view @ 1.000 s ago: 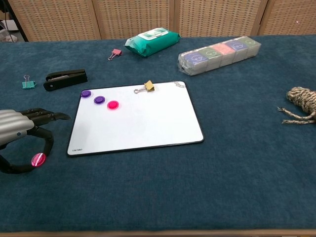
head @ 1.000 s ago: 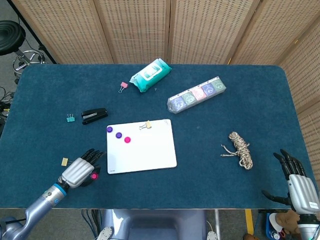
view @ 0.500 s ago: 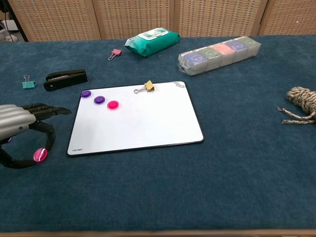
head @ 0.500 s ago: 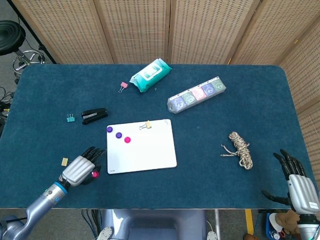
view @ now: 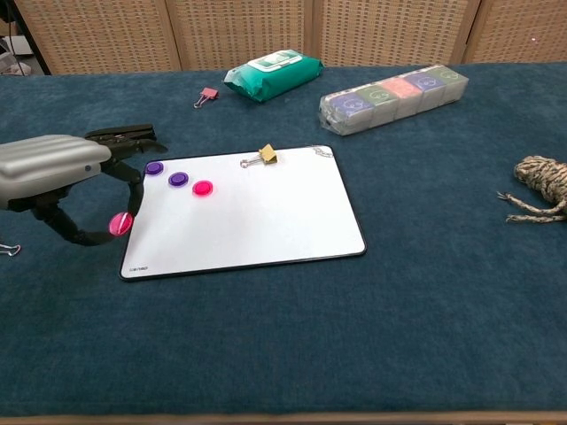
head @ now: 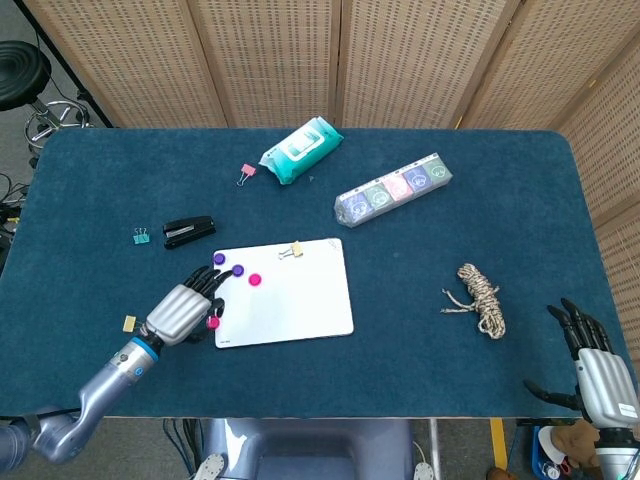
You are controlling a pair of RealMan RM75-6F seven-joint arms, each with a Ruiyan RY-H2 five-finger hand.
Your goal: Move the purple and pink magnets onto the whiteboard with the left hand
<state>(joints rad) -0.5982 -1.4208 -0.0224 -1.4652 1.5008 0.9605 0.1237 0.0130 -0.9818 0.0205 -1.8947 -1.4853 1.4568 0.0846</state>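
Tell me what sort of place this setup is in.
Probably an indoor lab or test room, not a home: a blue felt-covered table enclosed by woven folding screens, with office supplies laid out like a whiteboard, a stapler and binder clips, plus a stool beyond the table.

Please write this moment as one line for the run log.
left hand: holds pink magnet at left edge of whiteboard | on board: two purple magnets, one pink | right hand: idle, open

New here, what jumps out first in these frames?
The left hand at the whiteboard's left edge, pinching a pink magnet. On the board's upper left sit two purple magnets and another pink magnet. Farther right on the blue table lies a coiled rope.
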